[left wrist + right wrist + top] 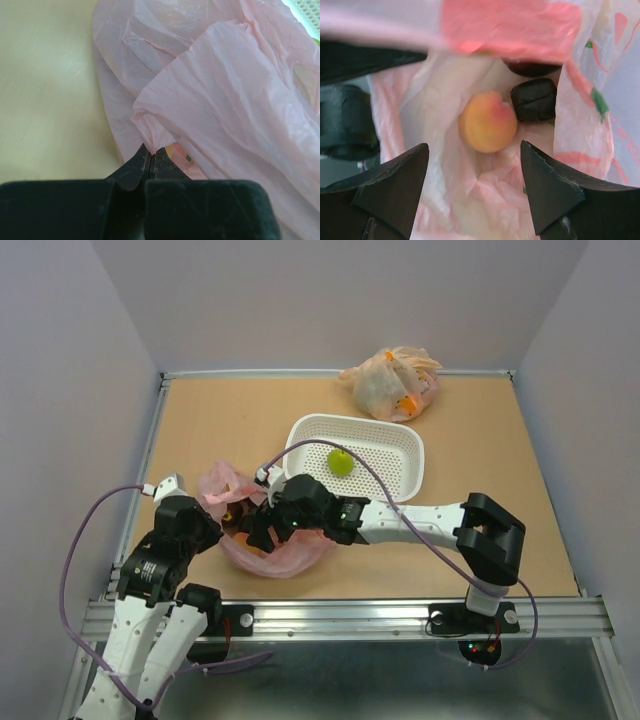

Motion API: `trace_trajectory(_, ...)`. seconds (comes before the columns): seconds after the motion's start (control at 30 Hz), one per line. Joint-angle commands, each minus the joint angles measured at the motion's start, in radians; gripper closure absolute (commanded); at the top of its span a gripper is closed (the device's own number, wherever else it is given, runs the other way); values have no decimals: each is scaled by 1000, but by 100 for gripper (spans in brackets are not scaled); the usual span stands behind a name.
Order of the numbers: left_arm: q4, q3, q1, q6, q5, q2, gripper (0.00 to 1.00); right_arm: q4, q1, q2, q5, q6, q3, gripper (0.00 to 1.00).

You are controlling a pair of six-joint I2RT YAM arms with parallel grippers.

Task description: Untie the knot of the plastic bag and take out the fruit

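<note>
Centrally, the right gripper (472,150), jaws apart, hangs over a smooth round peach (487,121) inside the crinkly pink plastic bag (215,100); the left gripper (151,156), jaws together, pinches seemingly its thin rim.

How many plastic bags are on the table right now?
2: the pink bag near the front edge, left of center, and the pale orange bag at the far edge.

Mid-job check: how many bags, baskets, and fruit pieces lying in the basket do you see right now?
Bags: 2 (pink bag, beige bag)
Baskets: 1 (basket)
Fruit in basket: 1 (green fruit)
Total: 4
</note>
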Motion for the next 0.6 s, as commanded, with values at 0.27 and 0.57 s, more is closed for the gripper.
trace_trajectory(0.27, -102, 74, 3, -2, 41, -39, 100, 199, 25, 200, 74, 225, 99, 21)
trace_trajectory(0.57, -106, 63, 3, -4, 59, -62, 100, 208, 58, 335, 53, 232, 149, 11)
